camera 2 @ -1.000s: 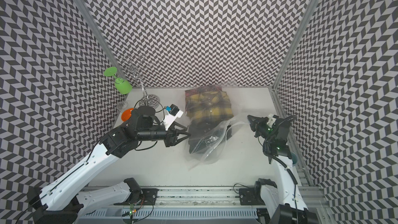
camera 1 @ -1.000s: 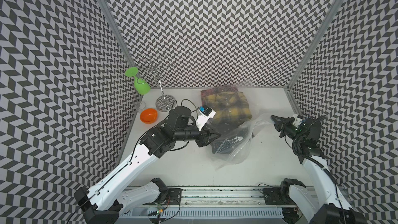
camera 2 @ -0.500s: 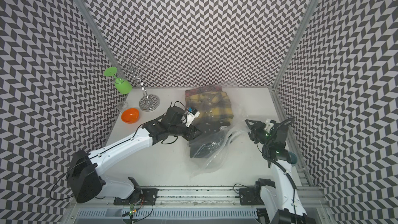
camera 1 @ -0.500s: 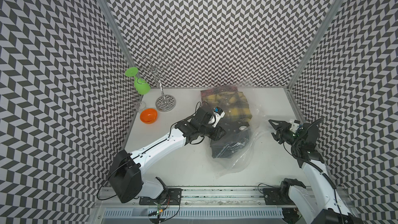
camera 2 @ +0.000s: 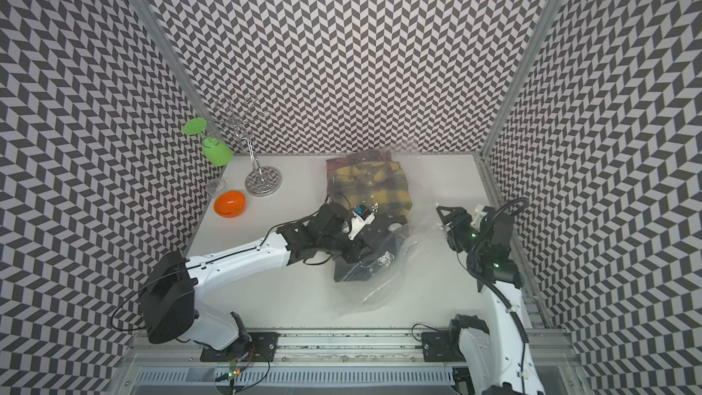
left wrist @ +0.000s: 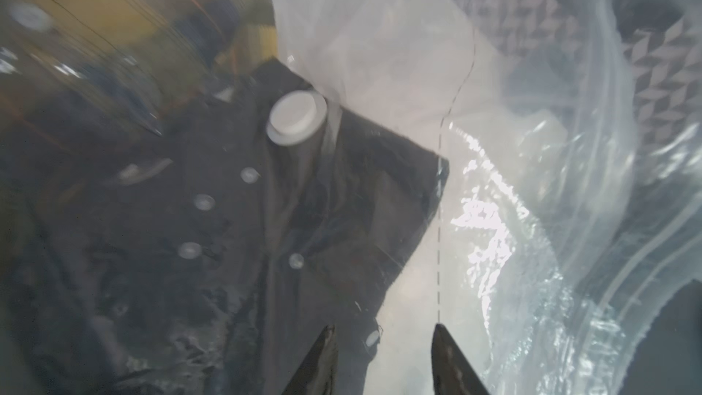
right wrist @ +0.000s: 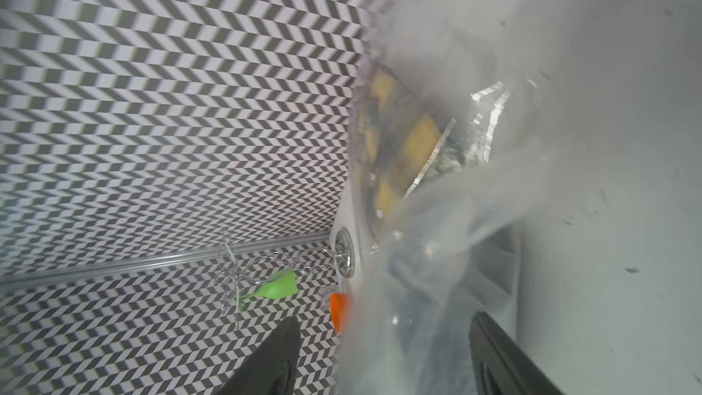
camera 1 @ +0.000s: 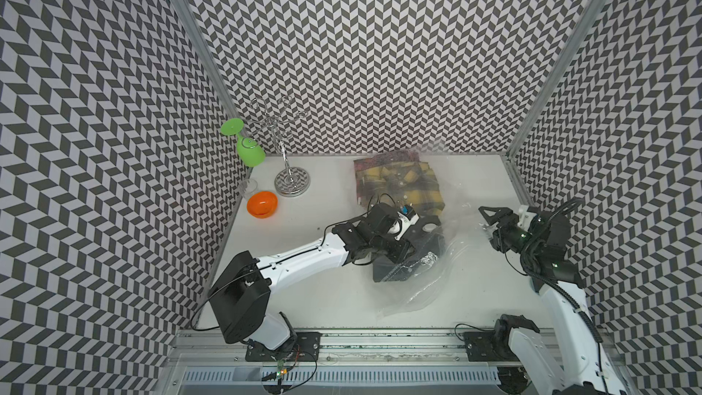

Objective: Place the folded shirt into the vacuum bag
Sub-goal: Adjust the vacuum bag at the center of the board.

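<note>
Two changes in the last second. Your right fingers (right wrist: pixel 273 359) were shut at the right edge of the vacuum bag (camera 1: pixel 425 290); now they're spread wide. Film shows in the gap in the right wrist view, but nothing is clamped, so that side of the bag is no longer held. Your left arm has swung in from the left of the bag and now reaches over the dark shirt (camera 1: pixel 395 271). Your left fingers (left wrist: pixel 321 359) stand a little apart, tips at the shirt's corner, gripping nothing I can see.

Dark shirt lies mid-bench under crinkled film, with the white valve cap (left wrist: pixel 296 117) right on top of it. I can't tell whether it's fully inside the bag or only draped by it. The plaid shirt (camera 1: pixel 399 184) sits just beyond it at the far end, also under film.

My read: the hold-open step is done, and the left is set to tuck or push the shirt deeper. With the right let go, expect the film to slump and the mouth to close.

Bench (camera 1: pixel 323 298) is plain white. In the far-left corner are a wire glass rack (camera 1: pixel 290 180) with a green glass (camera 1: pixel 250 150) hanging on it and an orange bowl (camera 1: pixel 262 204) just near of it, all well apart from the bag. Chevron-patterned walls stand on three sides; the arm bases sit on a rail at the near edge.
</note>
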Controlling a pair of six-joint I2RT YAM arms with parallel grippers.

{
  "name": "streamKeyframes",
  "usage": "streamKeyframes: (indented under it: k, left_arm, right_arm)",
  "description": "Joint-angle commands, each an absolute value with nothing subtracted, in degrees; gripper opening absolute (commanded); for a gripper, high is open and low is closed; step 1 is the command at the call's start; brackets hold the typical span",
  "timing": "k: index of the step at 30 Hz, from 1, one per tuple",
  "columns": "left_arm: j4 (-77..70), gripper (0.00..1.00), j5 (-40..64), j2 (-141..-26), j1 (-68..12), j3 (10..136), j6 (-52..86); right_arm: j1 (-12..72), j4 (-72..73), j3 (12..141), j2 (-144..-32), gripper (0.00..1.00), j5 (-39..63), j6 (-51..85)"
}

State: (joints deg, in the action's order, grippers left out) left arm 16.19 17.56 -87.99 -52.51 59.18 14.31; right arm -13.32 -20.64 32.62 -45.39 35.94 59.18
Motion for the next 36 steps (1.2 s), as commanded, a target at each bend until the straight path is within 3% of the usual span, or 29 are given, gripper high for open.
streamKeyframes:
  k: [1,7,15,20,24,27,36]
  left_arm:
    - [12.9,0.41,19.3,-90.3,-52.4,55.6,16.4]
    - [11.6,0.39,18.7,-97.0,-53.0,52.4,18.6]
    - [12.8,0.39,10.9,-101.8,-46.8,52.6,22.0]
    - [13.0,0.39,7.5,-103.3,-43.5,55.2,21.1]
    - [15.0,0.39,3.6,-104.8,-39.6,58.9,19.2]
    - [17.4,0.39,2.3,-102.9,-37.9,60.2,18.1]
    - [19.6,0.42,9.2,-85.3,-40.1,53.8,15.4]
  right_arm:
    - [-13.4,-23.2,29.8,-43.1,0.72,35.8,57.0]
    - [-12.7,-18.5,19.2,-40.6,0.68,38.4,60.4]
    - [-10.4,-12.4,14.7,-40.6,0.45,37.5,63.5]
    - [-0.6,-2.1,10.4,-42.3,0.35,33.5,72.4]
    - [10.5,5.3,12.1,-48.1,0.35,27.0,77.5]
    - [13.5,4.7,15.8,-52.5,0.38,26.7,76.7]
    - [8.7,-14.2,15.3,-40.6,0.76,21.7,68.0]
